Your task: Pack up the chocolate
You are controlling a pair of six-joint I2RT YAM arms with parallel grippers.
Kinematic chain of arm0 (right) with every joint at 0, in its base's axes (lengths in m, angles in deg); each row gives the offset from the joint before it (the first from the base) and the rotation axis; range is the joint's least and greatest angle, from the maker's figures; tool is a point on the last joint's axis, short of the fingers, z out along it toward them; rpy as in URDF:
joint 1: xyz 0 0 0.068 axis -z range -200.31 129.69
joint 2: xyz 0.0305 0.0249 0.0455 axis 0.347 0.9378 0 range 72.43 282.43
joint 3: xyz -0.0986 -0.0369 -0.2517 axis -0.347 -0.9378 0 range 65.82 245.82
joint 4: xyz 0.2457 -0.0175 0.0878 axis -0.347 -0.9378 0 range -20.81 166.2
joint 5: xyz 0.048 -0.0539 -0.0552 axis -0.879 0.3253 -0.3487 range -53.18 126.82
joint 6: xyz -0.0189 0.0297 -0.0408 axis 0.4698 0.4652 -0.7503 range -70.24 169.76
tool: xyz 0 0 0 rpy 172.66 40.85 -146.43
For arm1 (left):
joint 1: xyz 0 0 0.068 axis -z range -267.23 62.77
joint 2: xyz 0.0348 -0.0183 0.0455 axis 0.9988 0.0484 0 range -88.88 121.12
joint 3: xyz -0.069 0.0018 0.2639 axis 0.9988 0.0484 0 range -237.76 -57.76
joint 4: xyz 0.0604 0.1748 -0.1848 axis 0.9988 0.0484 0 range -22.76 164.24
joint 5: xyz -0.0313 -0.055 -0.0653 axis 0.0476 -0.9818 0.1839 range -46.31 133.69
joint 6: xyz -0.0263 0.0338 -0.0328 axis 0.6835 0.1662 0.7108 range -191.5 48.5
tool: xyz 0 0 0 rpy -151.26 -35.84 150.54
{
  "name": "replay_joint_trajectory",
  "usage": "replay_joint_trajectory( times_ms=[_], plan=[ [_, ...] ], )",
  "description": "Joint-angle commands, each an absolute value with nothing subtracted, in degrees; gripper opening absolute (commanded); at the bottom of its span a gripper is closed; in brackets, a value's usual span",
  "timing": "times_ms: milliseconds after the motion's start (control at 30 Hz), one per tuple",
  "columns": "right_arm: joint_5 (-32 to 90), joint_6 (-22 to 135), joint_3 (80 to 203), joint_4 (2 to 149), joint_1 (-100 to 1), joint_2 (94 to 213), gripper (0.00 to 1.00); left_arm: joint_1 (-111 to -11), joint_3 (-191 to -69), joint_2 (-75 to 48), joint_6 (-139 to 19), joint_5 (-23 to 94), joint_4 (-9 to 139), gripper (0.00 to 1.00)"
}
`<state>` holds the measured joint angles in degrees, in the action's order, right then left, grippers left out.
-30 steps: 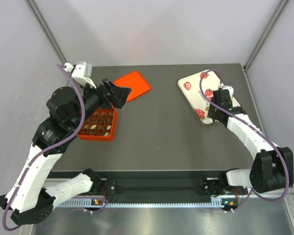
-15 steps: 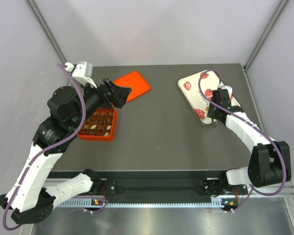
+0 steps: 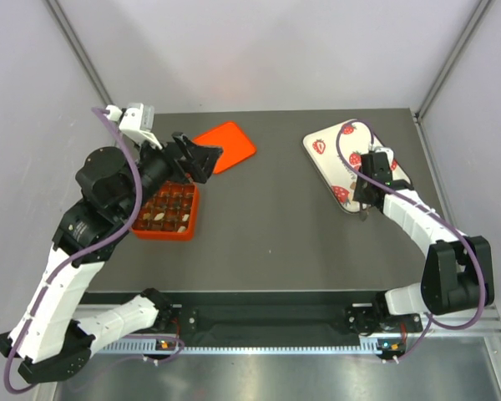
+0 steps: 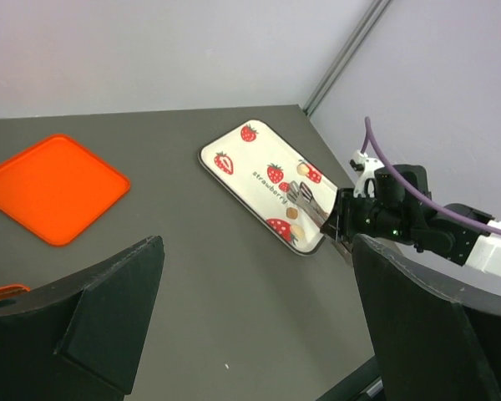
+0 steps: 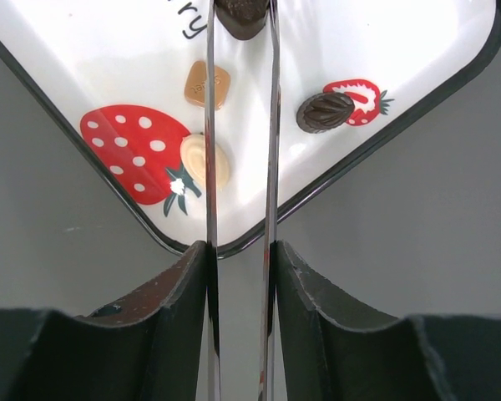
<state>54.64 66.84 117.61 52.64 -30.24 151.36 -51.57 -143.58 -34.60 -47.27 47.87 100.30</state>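
Picking is in hand: tongs (image 5: 210,150) are squeezed by the right tool (image 5: 240,251), and a dark chocolate (image 5: 240,17) on the tray (image 5: 376,33) is pinched between them. The left tool (image 4: 255,251) is held wide open, empty. A lift toward the box (image 3: 165,210) is needed next.

Dark choc (image 5: 240,17) sits btwn two thin metal blades (image 5: 272,125) at top edge, over white strawberry tray (image 5: 417,50). Tan square choc (image 5: 207,85), cream oval (image 5: 205,160) & dark oval (image 5: 324,111) lie loose on tray.

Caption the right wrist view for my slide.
The right gripper pinches a dark chocolate with the tongs at the strawberry-print tray.
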Motion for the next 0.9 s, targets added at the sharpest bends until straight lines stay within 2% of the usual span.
replay_joint_trajectory(
  times_ms=[0, 400, 567, 733, 867],
  plan=[
    [54.3, 65.8, 120.7, 53.3, -29.4, 148.7, 0.35, -51.7, -146.8, -34.5, -48.5, 48.8, 97.5, 0.99],
    [52.6, 65.7, 124.4, 50.4, -29.5, 144.8, 0.34, -51.7, -148.9, -32.8, -48.9, 48.7, 97.6, 0.99],
    [46.2, 68.6, 125.1, 51.5, -31.0, 143.3, 0.33, -51.8, -150.6, -32.3, -48.9, 48.1, 97.8, 0.99],
    [46.7, 72.9, 128.0, 54.1, -40.6, 144.6, 0.33, -51.7, -152.7, -32.1, -48.3, 47.2, 97.9, 0.99],
    [47.5, 76.5, 132.3, 58.5, -52.9, 150.1, 0.32, -51.7, -153.5, -32.7, -48.5, 46.2, 97.9, 0.99]
  ],
)
